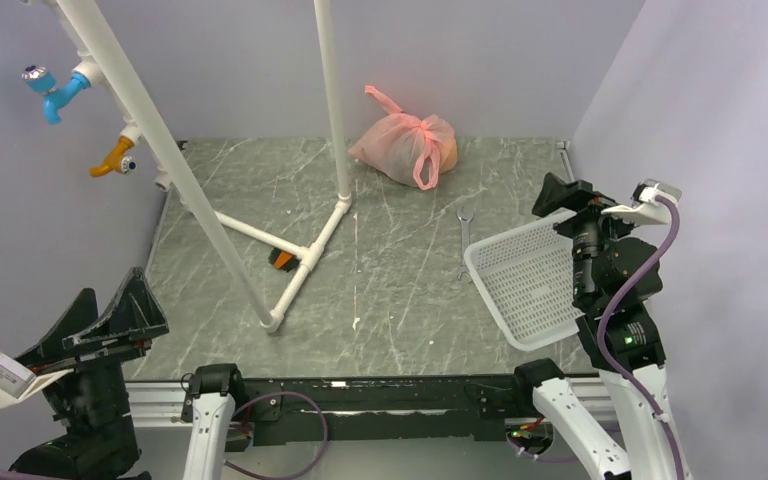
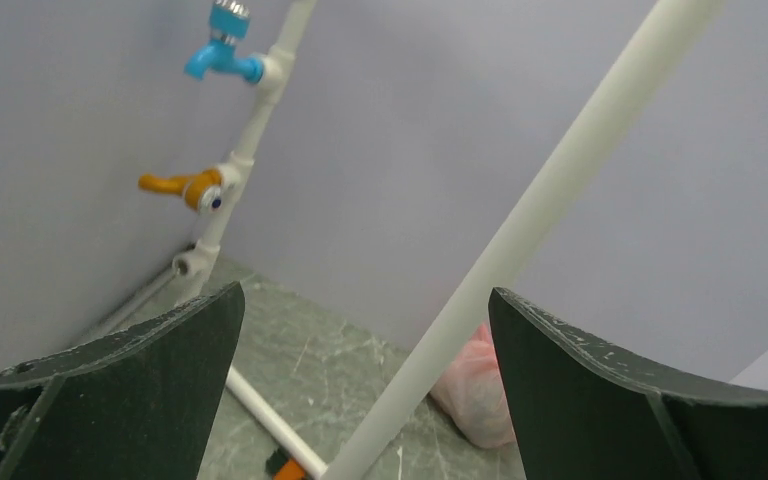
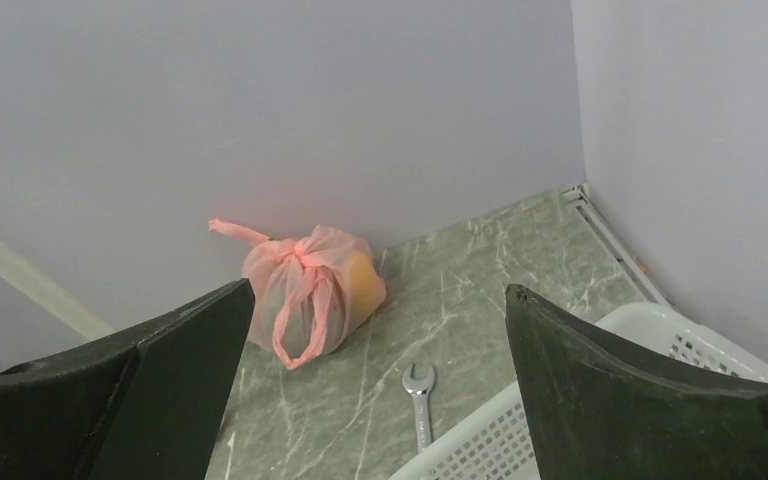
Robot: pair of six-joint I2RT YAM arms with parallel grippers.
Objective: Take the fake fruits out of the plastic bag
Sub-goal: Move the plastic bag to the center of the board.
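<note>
My left gripper point(image 1: 113, 300) and right gripper point(image 1: 558, 192) are both spread wide and empty. The knotted plastic bag point(image 1: 403, 146), fake fruits point(image 1: 448, 151) inside, sits at the counter's far edge. I should pinch the film beside the knot.

the plastic bag point(image 1: 405, 148), pink and translucent, sits knotted shut at the table's far edge against the wall; yellow-orange fake fruits point(image 3: 362, 283) show through it.
</note>
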